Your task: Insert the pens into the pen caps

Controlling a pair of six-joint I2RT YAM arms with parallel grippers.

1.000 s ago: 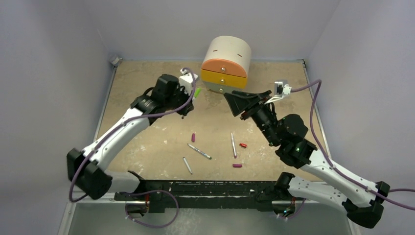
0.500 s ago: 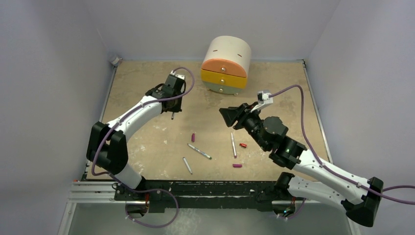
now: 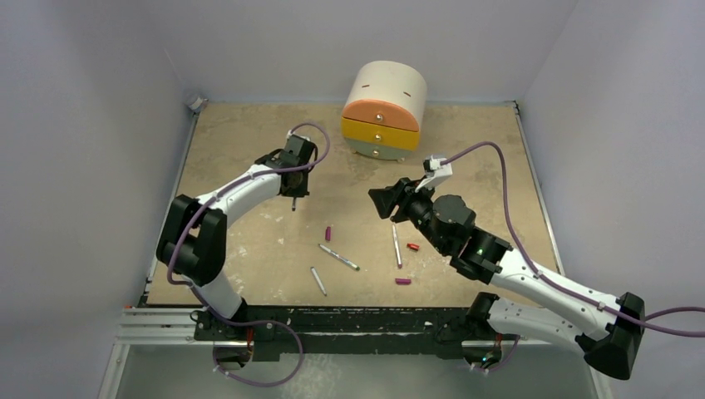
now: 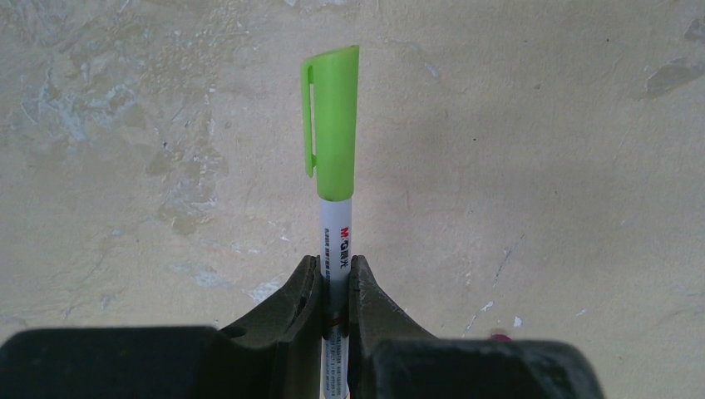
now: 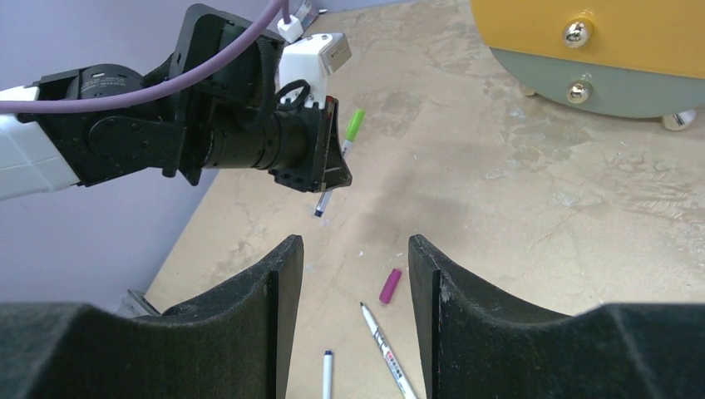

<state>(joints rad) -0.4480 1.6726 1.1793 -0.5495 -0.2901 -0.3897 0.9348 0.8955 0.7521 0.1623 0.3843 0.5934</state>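
My left gripper [image 4: 336, 270] is shut on a white pen [image 4: 336, 237] that has a green pen cap [image 4: 332, 112] on its far end, held above the tabletop. In the top view this gripper [image 3: 293, 184] hangs at the left rear of the table. My right gripper [image 3: 382, 202] stands open at mid-table, with nothing between its fingers [image 5: 287, 258]. Through its jaws I see a magenta cap [image 5: 390, 285] and two bare pens [image 5: 387, 349] [image 5: 327, 374]. Three pens [image 3: 338, 257] [image 3: 318, 281] [image 3: 396, 245] lie loose, with a magenta cap [image 3: 328, 233], a red cap [image 3: 413, 247] and another magenta cap [image 3: 403, 281].
A rounded drawer unit [image 3: 384, 108] with orange, yellow and grey fronts stands at the back centre. Purple-grey walls close in the table on the left, right and rear. A black rail [image 3: 349, 320] runs along the near edge between the arm bases.
The left arm has swung away from the drawer unit, toward the left and near side, with the capped pen still in its grip. The right gripper moved down, staying open.
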